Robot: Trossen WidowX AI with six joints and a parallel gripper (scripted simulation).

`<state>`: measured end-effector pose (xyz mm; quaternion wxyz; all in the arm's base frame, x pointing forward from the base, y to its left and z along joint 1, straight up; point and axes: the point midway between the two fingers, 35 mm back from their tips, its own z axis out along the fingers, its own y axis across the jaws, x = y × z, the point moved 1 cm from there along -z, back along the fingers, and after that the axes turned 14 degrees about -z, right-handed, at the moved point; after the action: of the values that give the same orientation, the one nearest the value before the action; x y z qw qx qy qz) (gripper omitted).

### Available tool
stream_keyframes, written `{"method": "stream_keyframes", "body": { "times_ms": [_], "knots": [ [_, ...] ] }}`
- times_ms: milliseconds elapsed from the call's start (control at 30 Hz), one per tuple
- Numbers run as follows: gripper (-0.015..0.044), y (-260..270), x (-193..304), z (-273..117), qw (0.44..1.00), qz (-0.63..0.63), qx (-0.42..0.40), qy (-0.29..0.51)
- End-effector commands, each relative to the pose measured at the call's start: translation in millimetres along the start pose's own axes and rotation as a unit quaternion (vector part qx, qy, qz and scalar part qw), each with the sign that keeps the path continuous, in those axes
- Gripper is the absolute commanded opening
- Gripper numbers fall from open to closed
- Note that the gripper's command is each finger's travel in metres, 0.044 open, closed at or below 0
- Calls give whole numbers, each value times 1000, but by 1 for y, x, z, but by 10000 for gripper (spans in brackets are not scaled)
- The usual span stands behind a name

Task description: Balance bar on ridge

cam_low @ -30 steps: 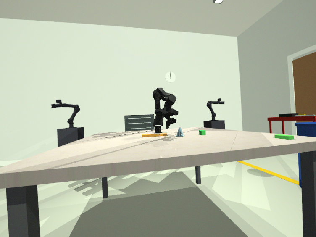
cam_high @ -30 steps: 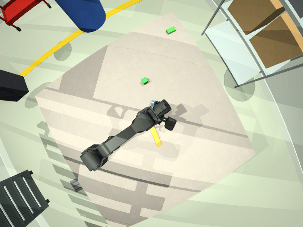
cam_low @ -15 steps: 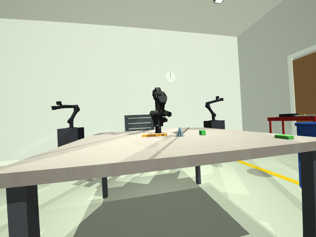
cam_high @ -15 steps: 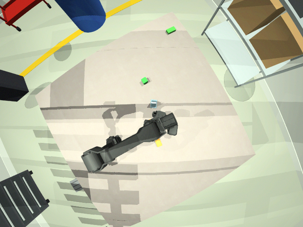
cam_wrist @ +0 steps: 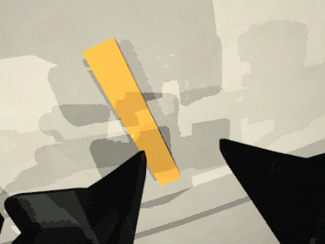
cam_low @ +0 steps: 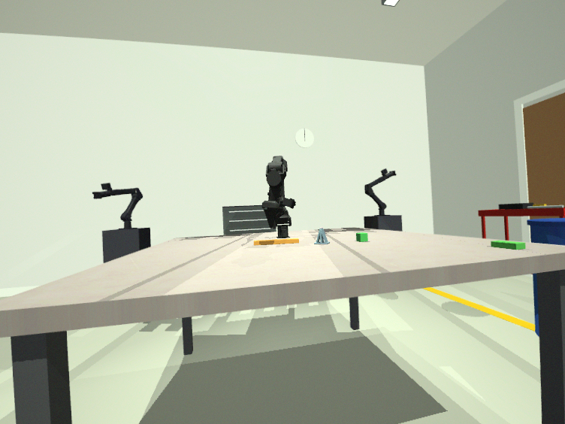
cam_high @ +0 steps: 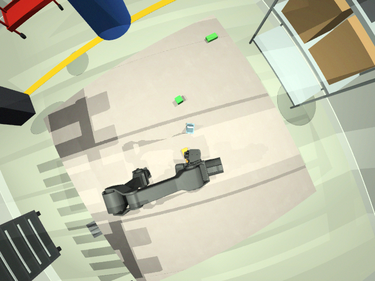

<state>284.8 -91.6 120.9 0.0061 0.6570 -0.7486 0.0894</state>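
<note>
The yellow-orange bar [cam_high: 184,150] [cam_low: 289,240] [cam_wrist: 133,113] lies flat on the table. The arm covers part of it in the top view. The blue-grey ridge [cam_high: 190,128] [cam_low: 321,237] stands upright beside it, apart from it, with nothing on top; it is out of the wrist view. My gripper [cam_wrist: 181,150] is open and empty, above the table. In the wrist view the bar runs diagonally, its near end between the fingertips in the picture and closer to the left finger. The fingers are hard to make out in the top and exterior views, so their exact height is unclear.
A small green block [cam_high: 178,99] [cam_low: 361,237] stands beyond the ridge from the bar. A longer green block [cam_high: 211,37] [cam_low: 508,245] lies near the table's far corner. A shelf with brown boxes [cam_high: 342,54] and a blue bin [cam_high: 111,24] stand off the table [cam_high: 242,196].
</note>
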Motion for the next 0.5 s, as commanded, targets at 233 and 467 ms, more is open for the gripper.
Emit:
{"method": "stream_keyframes", "body": {
  "times_ms": [233,467],
  "knots": [
    [315,24,23,-7,992,-109,-38,-57],
    [315,27,25,-8,989,-123,-41,-65]
  ]
}}
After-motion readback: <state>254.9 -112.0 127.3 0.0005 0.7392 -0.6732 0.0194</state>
